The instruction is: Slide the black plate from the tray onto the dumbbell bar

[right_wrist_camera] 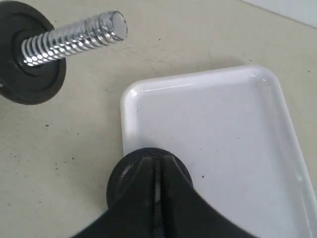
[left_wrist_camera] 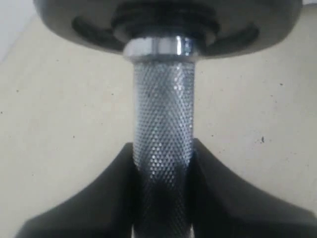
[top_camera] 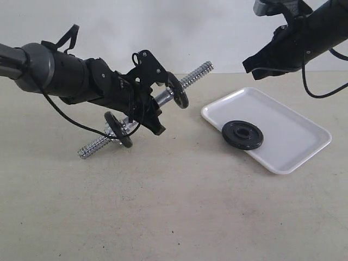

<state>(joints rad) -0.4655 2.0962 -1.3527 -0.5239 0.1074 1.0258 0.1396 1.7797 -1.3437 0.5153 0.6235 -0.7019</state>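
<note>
Black plate (top_camera: 242,135) lies flat at the 9 o'clock edge of the tray (top_camera: 296,142), its centre hole facing up and its rim overlapping the tray's low lip. The white tray sits on the beige table (top_camera: 174,212), at 3 o'clock in the exterior view. From the plate, toward 9 o'clock and well apart, the dumbbell bar (top_camera: 163,98) slants with one threaded end pointing to 8 o'clock and low and the other to 2 o'clock and higher. It carries two black discs, one near the low end (top_camera: 118,129) and one past the middle (top_camera: 177,91). The left gripper (top_camera: 151,99) pinches the bar between those discs; the left wrist view shows its fingers (left_wrist_camera: 218,183) pressed against both sides of the knurled grip. Farthest back, at 1 o'clock, the right gripper (top_camera: 249,65) hangs in the air above the tray, its fingers (right_wrist_camera: 178,188) pressed together over the plate and touching nothing.
</note>
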